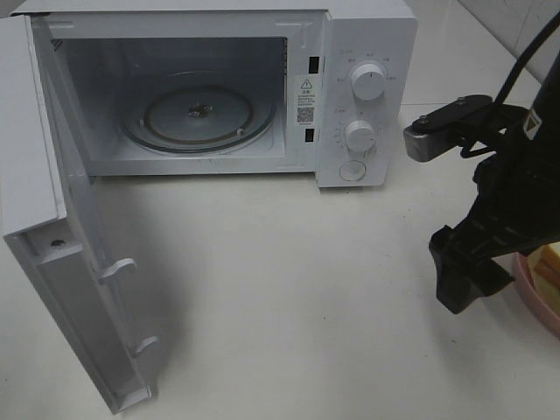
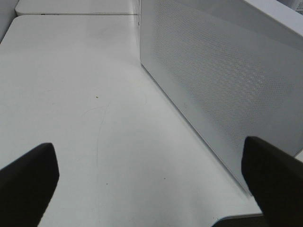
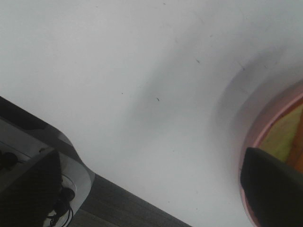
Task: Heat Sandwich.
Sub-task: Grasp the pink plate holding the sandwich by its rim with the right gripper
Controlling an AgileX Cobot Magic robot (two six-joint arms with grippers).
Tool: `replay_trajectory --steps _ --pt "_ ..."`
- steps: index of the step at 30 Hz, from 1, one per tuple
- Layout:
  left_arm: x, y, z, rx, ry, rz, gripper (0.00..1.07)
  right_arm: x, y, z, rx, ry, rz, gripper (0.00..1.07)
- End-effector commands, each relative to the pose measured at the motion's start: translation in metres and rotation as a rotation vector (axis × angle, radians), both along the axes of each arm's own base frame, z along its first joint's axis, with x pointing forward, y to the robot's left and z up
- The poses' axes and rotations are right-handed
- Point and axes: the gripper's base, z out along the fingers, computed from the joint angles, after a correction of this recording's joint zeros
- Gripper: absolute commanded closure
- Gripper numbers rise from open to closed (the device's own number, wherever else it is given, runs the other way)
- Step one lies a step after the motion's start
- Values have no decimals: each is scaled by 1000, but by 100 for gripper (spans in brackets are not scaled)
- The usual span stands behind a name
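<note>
- I had two hands at work. My right hand [image 3: 144, 187] stood wide, its two fingers [image 3: 274, 189] far apart with nothing between them.
- My left hand [image 2: 151, 187] was just as wide. Both dark fingertips [image 2: 28, 184] sat at the edges of its wrist view, with only bare counter [image 2: 94, 94] between them.
- There was one sandwich [image 1: 549, 265]. It lay on one pink plate [image 1: 528, 290] at the far right of the counter, half cut off by the edge of the high view and partly hidden behind my right arm.
- In the right wrist view, one of my fingers covered part of the plate's rim and the yellowish sandwich. I could not tell whether that finger touched either.
- One white microwave [image 1: 367, 26] stood at the back of the counter, well apart from the plate.
- Its one door [image 1: 66, 289] was swung fully open toward the left side, and two latch hooks [image 1: 118, 268] stuck out from its edge.
- Inside the microwave lay one round glass turntable [image 1: 197, 114], with nothing resting on it.
- On the front panel I counted two knobs [image 1: 367, 81], one above the other, with one round button [image 1: 353, 171] below them.
- My left hand hung beside the microwave's open door, not touching it.
</note>
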Motion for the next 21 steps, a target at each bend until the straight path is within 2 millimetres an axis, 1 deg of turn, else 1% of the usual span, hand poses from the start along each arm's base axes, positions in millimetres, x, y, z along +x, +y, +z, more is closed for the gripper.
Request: replay_trajectory --steps 1,5,6,8,9,15,18,19,21 --pt "-2 0 -1 -9 -12 -8 9 2 -9 2 -16 8 -11 9" --pt "-2 0 -1 -9 -12 -8 9 3 -21 -2 -23 22 -45 11" --pt "-2 0 -1 -9 -12 -8 9 3 -21 -2 -23 22 -45 11" --pt "-2 0 -1 -9 -12 -8 9 1 -24 -6 -30 35 -43 11" --pt "-2 0 -1 -9 -12 -8 9 -1 -27 -11 -52 37 -37 12" --pt "-2 0 -1 -9 -12 -8 9 -6 -33 -23 -88 32 -49 14" --pt "-2 0 -1 -9 -12 -8 9 -6 -41 -30 -84 28 -83 14" --pt "-2 0 -1 -9 -12 -8 9 -7 -46 -34 -82 28 -104 15" --pt "-2 0 -1 -9 -12 -8 9 -7 -48 -35 -80 25 -114 15"
